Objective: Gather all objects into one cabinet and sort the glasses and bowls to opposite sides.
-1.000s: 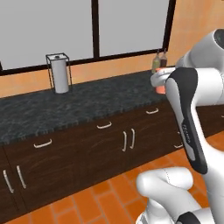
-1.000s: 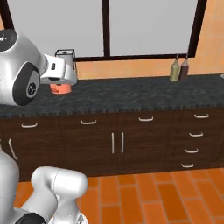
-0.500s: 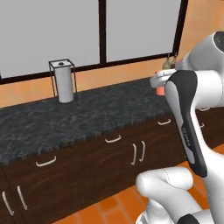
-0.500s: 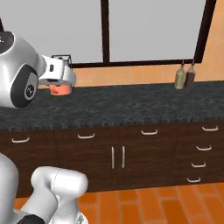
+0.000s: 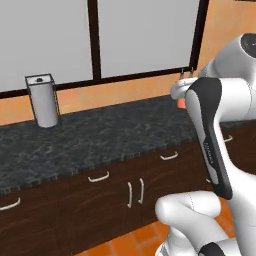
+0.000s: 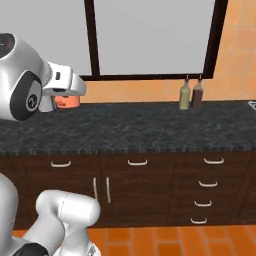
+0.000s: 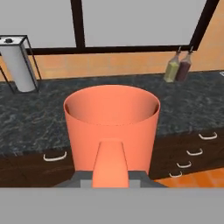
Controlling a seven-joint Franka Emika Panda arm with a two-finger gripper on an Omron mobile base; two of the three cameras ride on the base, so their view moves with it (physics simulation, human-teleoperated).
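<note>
My gripper [image 6: 61,98] is shut on an orange cup [image 7: 111,124], one of the glasses, and holds it upright in the air in front of the counter. From the right base the orange cup [image 6: 67,101] shows just below the white hand. From the left base a sliver of the orange cup [image 5: 182,103] peeks out beside the gripper [image 5: 180,93] and the forearm. In the hand view the cup's open mouth faces me and looks empty, and it hides only a small part of my gripper [image 7: 110,171]. The cabinet and the bowls are out of view.
A dark speckled counter [image 6: 150,127] runs across, with brown cupboard doors and drawers [image 6: 207,187] below and a window behind. A grey paper towel holder [image 5: 44,100] stands at its left. Two small bottles [image 6: 191,93] stand at the right by the wall.
The whole picture has shifted, so the base has moved along the counter. The cup stays gripped in the same place relative to the hand.
</note>
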